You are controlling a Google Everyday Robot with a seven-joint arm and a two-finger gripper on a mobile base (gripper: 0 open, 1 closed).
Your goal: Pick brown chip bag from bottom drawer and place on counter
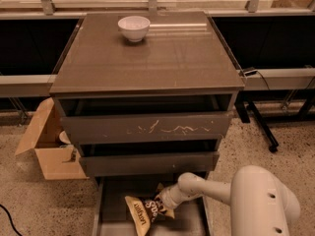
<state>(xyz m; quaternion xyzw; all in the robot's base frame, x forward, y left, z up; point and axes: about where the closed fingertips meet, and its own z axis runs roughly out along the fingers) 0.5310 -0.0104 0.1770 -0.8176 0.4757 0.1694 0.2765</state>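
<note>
Since the brown chip bag sits tilted in the bottom drawer, with its tan end low at the front and its dark end raised toward the right, we judge that it is being taken at that raised end. The gripper meets the bag exactly there, reaching in from the right at the end of the white arm. We cannot tell whether it is closed on the bag or only touching it. The bottom drawer is pulled out past the two above it, which leaves room to reach in from above and from the side. The counter, where the bag must go, is well above.

We count one chip bag, one gripper and three drawers: the bottom one, the plain middle drawer and the scratched top drawer. One white bowl stands near the counter's far edge, leaving most of the top free for the bag. One open cardboard box sits on the floor to the left of the cabinet, apart from the arm's path.
</note>
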